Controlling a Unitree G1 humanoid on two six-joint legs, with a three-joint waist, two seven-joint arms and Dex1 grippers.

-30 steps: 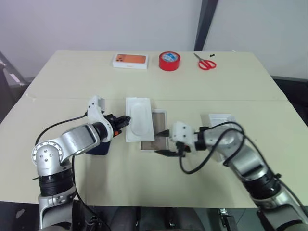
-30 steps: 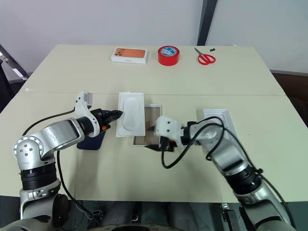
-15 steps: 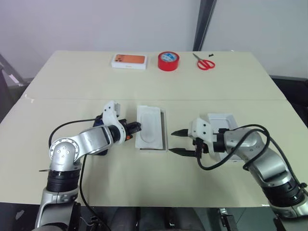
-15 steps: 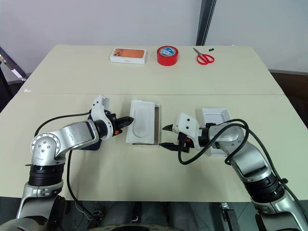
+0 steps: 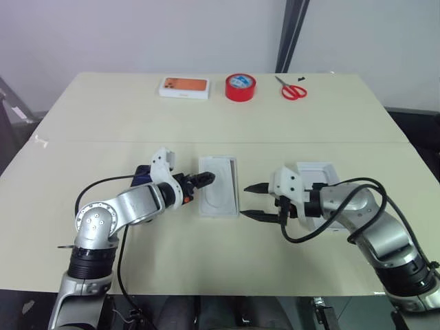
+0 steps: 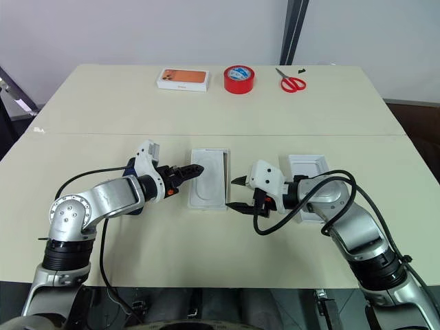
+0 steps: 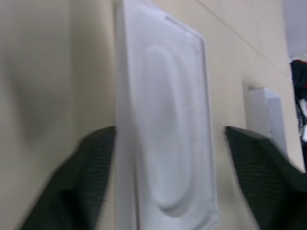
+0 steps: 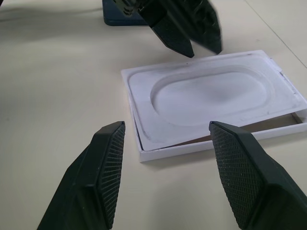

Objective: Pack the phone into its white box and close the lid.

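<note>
A white insert (image 5: 220,194) with an oval recess lies slightly askew on top of the shallow white box (image 8: 192,146). My left gripper (image 5: 205,180) is at the insert's left edge, open, its fingers (image 7: 91,182) standing wide on either side of the insert. The dark blue phone (image 8: 117,17) lies on the table behind my left arm, mostly covered by it. My right gripper (image 5: 258,201) is open, just right of the box and holding nothing. The white lid (image 5: 317,170) lies open side up behind my right forearm.
Along the table's far edge stand an orange-topped white box (image 5: 184,86), a red tape roll (image 5: 240,86) and red scissors (image 5: 295,90). A seam runs across the table behind the work area.
My left gripper carried the insert to the right onto the white box, then opened and let it go. The right gripper drew back slightly to the right.
</note>
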